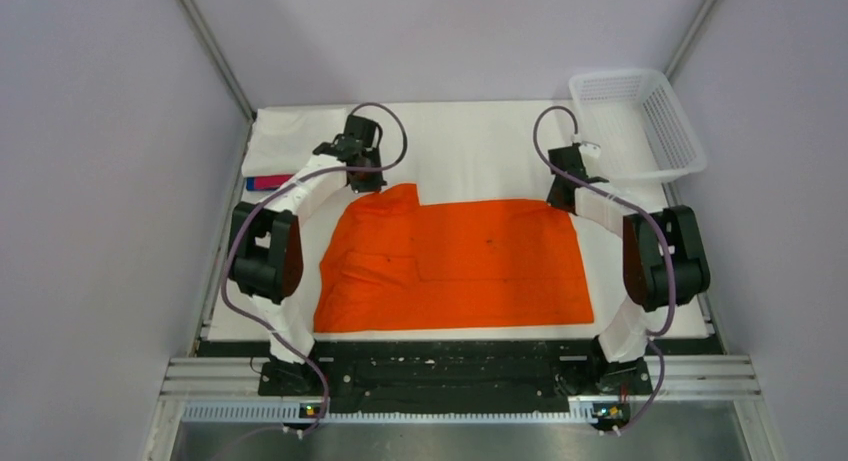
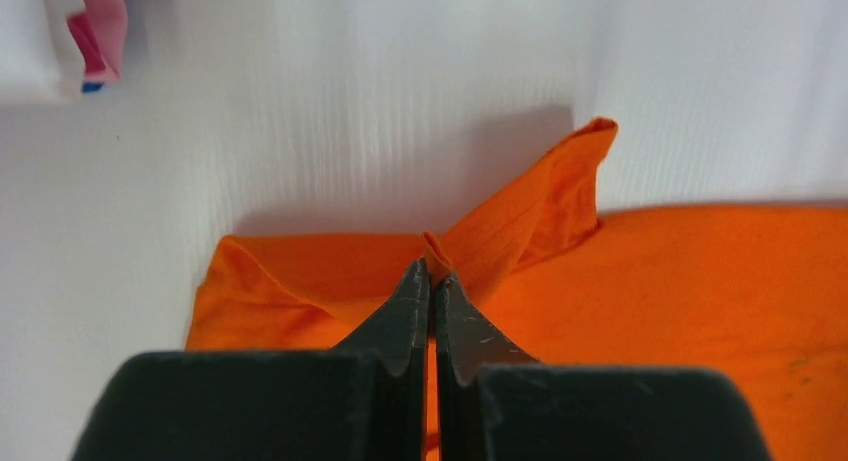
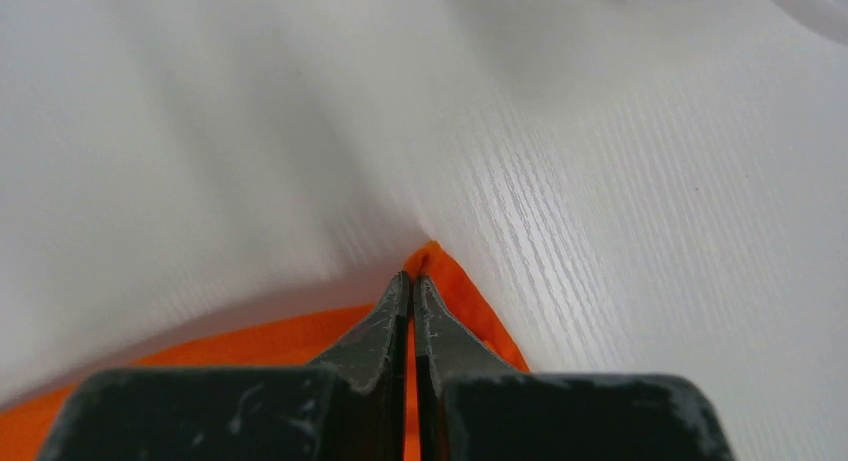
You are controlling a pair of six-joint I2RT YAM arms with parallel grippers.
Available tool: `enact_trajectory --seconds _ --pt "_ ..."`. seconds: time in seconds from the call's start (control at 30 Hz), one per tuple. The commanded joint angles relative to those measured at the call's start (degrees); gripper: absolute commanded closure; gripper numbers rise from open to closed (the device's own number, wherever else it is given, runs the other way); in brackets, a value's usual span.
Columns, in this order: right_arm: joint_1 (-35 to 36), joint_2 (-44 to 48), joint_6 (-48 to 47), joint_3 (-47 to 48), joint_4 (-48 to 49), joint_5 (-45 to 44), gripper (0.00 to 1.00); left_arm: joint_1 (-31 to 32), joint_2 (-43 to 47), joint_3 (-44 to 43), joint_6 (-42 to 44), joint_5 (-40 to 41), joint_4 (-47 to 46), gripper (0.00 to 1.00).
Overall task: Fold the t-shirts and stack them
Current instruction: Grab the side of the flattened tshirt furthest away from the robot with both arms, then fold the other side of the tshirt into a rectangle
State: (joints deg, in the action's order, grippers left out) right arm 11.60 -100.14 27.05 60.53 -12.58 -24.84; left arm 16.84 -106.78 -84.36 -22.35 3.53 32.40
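From above, the orange t-shirt (image 1: 455,261) lies flat on the counter (image 1: 480,146) (folded shirts (image 1: 268,182) far left). Left wrist: the left end effector (image 2: 432,281) is clenched on a raised pinch of cloth. Right wrist: the right end effector (image 3: 411,286) is clenched on the corner. This looks like a later fold. Next, lift both corners evenly toward the near hem.

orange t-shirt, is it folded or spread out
Partly folded: the orange t-shirt lies folded in half across the table; only its far corners are pinched, by the left end effector and right end effector.
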Motion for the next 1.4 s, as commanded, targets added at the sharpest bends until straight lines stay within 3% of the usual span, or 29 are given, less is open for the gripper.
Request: enact_trajectory --seconds 0.0,0.3,0.57,1.1,1.37 --pt "1.4 9.5 -1.8 -5.3 3.9 2.2 1.0 2.6 9.9 7.2 -0.5 2.7 -3.8 1.0" --pt "2.8 23.4 -0.3 -15.5 1.5 3.3 1.0 4.6 29.0 23.8 -4.0 7.5 -3.7 1.0" --pt "3.1 33.3 0.9 -21.0 -1.6 3.0 1.0 8.3 44.3 35.4 -9.7 6.4 -3.8 1.0" --pt "3.1 39.3 0.9 -24.9 -4.0 3.3 1.0 12.0 66.5 49.6 -20.5 6.6 3.8 1.0" --pt "3.1 37.4 3.3 -27.3 -3.8 3.0 0.97 13.3 71.4 57.1 -27.0 -1.1 4.2 0.99"
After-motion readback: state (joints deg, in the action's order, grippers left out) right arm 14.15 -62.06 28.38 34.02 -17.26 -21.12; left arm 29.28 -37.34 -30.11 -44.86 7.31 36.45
